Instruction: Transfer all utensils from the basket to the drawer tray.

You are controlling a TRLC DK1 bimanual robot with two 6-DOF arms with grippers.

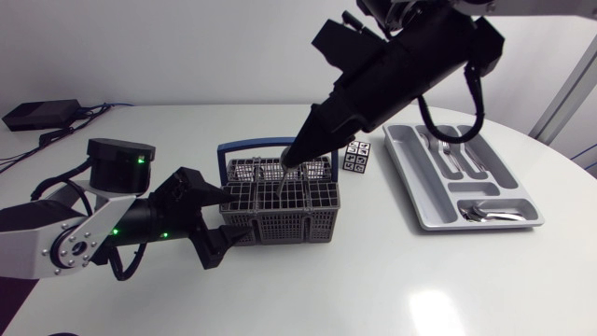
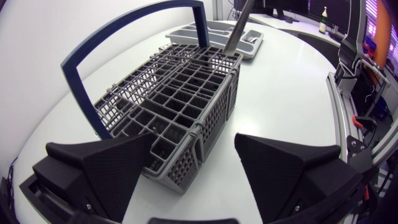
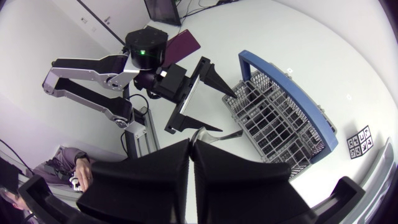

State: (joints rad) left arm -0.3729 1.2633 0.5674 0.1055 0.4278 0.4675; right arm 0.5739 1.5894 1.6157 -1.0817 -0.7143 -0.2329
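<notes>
The grey wire basket [image 1: 280,222] with a blue handle stands mid-table. My right gripper [image 1: 291,166] is well above it and is shut on a silver utensil [image 1: 281,191]. In the right wrist view the utensil [image 3: 214,135] sticks out past the closed fingertips, above the basket [image 3: 273,124]. My left gripper [image 1: 233,217] is open at the basket's left end. In the left wrist view its fingers [image 2: 106,168] straddle the near corner of the basket [image 2: 180,93]. The grey drawer tray [image 1: 407,168] lies to the right, with forks and spoons in its compartments.
A small cube with black-and-white markers [image 1: 354,157] sits between basket and tray. A black box with cables [image 1: 37,114] lies at the table's far left. The tray [image 2: 217,34] shows beyond the basket in the left wrist view.
</notes>
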